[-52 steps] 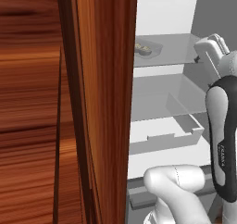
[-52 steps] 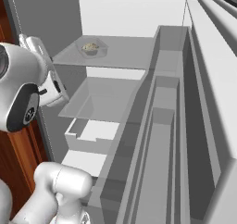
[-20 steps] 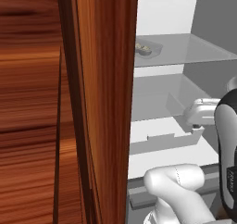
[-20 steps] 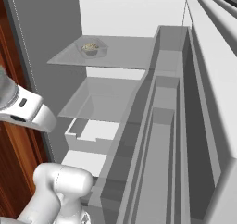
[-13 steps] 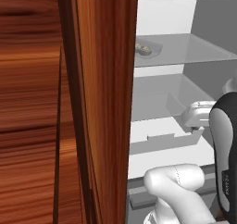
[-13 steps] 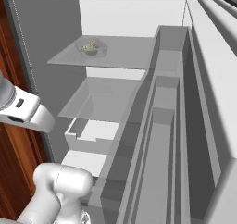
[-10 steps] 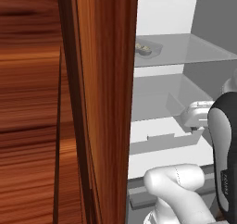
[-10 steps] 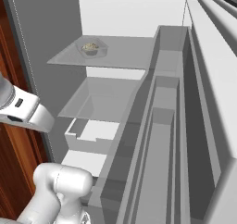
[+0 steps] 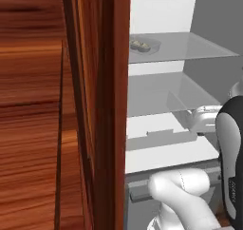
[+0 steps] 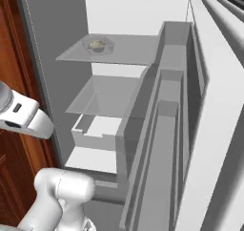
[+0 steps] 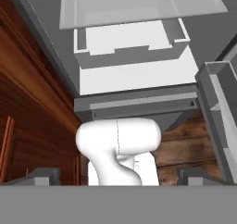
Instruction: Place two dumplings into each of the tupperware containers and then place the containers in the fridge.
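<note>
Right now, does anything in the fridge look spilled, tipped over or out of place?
Nothing stands out. One tupperware container sits level on the fridge's top shelf with dumplings inside, nothing spilled. The gripper is open and empty, below the shelves.

At the left of the left base view we see a cabinet panel (image 9: 33,105) of reddish-brown wood with darker streaks of grain. To its right, the open fridge (image 9: 161,15) is white inside with pale grey walls. Its upper shelf (image 9: 199,46) is translucent grey glass. At the upper centre, a grey see-through container (image 9: 146,45) holds tan-beige dumplings (image 9: 140,44). Lower down, a drawer (image 11: 134,47) is white with pale grey edges. In the right base view, the door bins (image 10: 167,130) are mid grey.
</note>
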Controlling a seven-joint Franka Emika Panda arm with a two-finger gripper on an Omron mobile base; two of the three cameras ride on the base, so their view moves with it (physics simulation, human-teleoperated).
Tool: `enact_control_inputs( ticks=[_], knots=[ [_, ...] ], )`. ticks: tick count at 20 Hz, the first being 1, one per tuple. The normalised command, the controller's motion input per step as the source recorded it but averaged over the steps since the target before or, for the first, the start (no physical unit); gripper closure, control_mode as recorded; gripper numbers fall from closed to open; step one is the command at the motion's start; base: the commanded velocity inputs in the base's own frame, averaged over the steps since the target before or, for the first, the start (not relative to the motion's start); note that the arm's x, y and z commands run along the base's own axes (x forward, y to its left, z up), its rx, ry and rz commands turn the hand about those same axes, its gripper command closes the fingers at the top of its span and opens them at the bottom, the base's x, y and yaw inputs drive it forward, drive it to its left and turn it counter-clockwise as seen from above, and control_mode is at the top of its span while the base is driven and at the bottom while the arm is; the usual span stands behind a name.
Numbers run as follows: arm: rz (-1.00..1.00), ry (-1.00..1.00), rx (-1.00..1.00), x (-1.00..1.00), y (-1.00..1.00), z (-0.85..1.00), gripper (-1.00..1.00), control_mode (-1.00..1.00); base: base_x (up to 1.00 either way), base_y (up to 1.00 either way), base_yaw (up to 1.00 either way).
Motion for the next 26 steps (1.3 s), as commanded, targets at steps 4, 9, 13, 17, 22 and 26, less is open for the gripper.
enact_control_inputs(
  ticks=[4,9,13,17,22,26],
  knots=[
    [0.00,0.00,0.00,0.00,0.00,0.00,-1.00,1.00,-1.00,-0.07,0.00],
    [0.00,0.00,0.00,0.00,0.00,0.00,-1.00,1.00,-1.00,-0.12,0.00],
    [0.00,0.00,0.00,0.00,0.00,0.00,-1.00,1.00,-0.98,-0.19,-0.05],
    [0.00,0.00,0.00,0.00,0.00,0.00,-1.00,1.00,-0.79,-0.22,-0.28],
    [0.00,0.00,0.00,0.00,0.00,0.00,-1.00,1.00,-0.94,-0.41,-0.59],
    [0.00,0.00,0.00,0.00,0.00,0.00,-1.00,1.00,-0.68,-0.11,-0.81]
  ],
)
